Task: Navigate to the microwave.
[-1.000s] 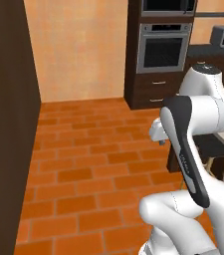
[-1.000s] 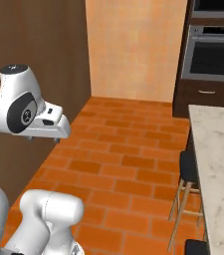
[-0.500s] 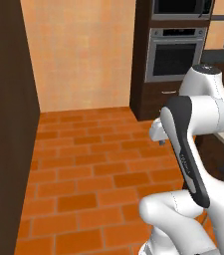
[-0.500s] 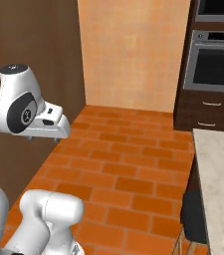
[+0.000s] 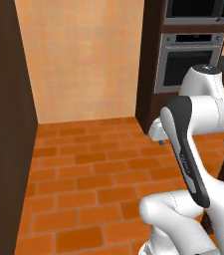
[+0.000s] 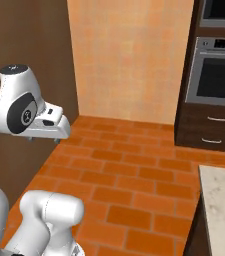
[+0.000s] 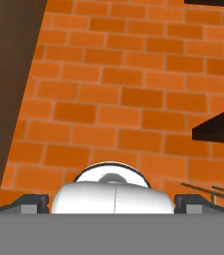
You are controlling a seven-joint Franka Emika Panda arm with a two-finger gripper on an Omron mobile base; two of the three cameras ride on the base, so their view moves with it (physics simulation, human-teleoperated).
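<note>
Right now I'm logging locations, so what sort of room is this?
Most likely a home kitchen: a built-in wall oven in dark cabinetry, drawers below it, and a marble-look counter beside the brick floor.

No text, label, brand or number can be read anywhere.

I see even, flat rendered light with no glare. Edges look slightly soft. The brick floor (image 5: 93, 184) carries only faint shadows.

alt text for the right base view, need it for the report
A white robot arm stands at the lower left over an orange brick floor, facing a peach wall. A built-in oven sits in dark cabinets at the right, above two drawers, with a pale marble counter at the bottom right corner.
</note>
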